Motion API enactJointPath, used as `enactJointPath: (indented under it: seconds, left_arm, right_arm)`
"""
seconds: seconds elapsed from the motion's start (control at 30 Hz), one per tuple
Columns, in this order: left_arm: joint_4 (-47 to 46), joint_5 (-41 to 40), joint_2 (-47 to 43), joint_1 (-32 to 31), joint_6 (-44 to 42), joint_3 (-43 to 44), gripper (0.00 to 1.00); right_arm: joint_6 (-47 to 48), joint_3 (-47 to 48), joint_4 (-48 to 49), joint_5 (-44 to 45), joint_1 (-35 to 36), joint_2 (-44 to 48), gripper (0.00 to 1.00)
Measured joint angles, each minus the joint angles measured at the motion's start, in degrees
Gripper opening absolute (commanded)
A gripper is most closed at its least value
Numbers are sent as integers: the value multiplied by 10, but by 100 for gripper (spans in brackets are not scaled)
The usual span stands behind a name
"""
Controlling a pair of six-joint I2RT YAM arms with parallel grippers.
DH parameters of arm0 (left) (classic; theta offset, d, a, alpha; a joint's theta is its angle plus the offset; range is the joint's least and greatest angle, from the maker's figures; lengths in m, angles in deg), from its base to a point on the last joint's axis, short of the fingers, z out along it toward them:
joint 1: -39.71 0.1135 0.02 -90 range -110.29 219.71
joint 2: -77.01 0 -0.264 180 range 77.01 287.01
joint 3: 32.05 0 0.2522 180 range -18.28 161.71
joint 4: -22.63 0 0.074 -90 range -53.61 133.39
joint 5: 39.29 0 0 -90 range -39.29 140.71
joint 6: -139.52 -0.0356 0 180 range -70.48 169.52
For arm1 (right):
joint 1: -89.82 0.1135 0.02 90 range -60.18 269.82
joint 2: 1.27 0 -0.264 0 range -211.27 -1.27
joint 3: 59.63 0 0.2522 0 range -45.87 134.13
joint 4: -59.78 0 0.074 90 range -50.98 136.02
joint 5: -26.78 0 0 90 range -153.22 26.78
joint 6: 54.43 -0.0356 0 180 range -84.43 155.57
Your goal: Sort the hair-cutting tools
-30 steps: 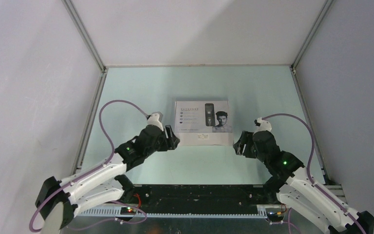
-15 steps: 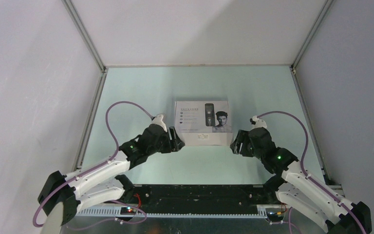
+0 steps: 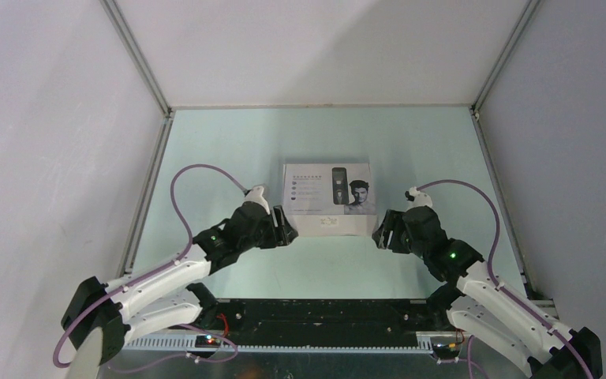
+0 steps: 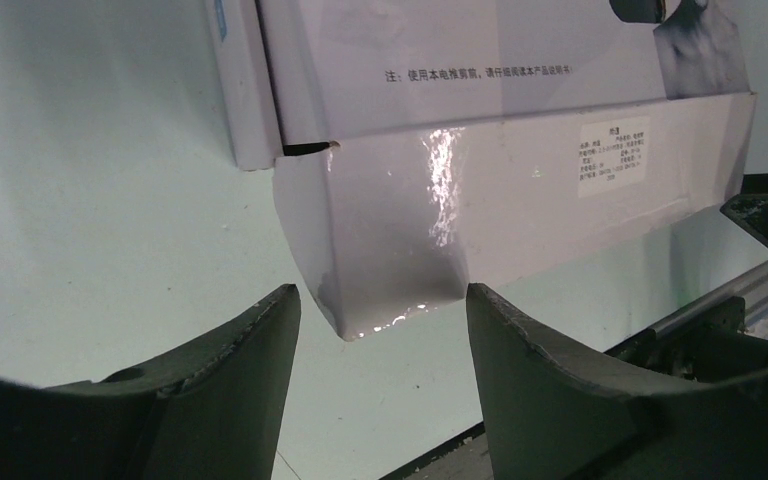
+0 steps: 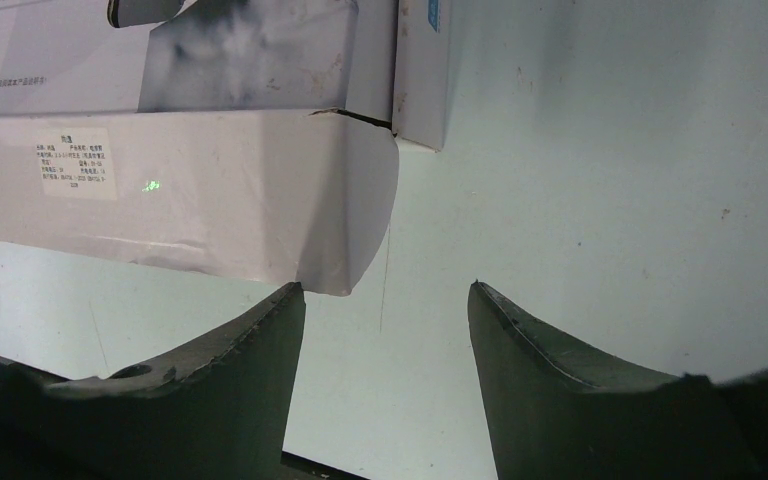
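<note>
The hair-cutting tools themselves are out of view. A flat white box (image 3: 327,197) printed with a man's face and a clipper lies closed at the table's middle. Its glossy front flap (image 4: 520,200) sticks out toward the arms. My left gripper (image 3: 284,230) is open at the flap's left front corner. In the left wrist view that corner sits just beyond the gap between the fingers (image 4: 382,300), untouched. My right gripper (image 3: 380,234) is open at the flap's (image 5: 210,200) right front corner. That corner sits right above the tip of its left finger (image 5: 260,340), and nothing lies between its fingers (image 5: 385,290).
Metal frame rails (image 3: 144,189) run along the table's left and right edges, with white walls behind and beside them. A black base plate (image 3: 323,312) spans the near edge between the two arm bases.
Over the last second both grippers edged closer to the box's front corners, then the right one stopped. The box has not moved and both jaws stayed equally wide.
</note>
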Motion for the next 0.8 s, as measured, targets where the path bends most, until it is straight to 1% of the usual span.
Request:
enactJointPath:
  seconds: [0.63,0.8]
  left_arm:
    - [-10,-35,14,0,-1,-7,64]
    - [-14,-44,21,0,-1,-19,64]
  right_arm:
    - [-1,0,0,3,0,0,63]
    - [-2,0,5,3,0,2,59]
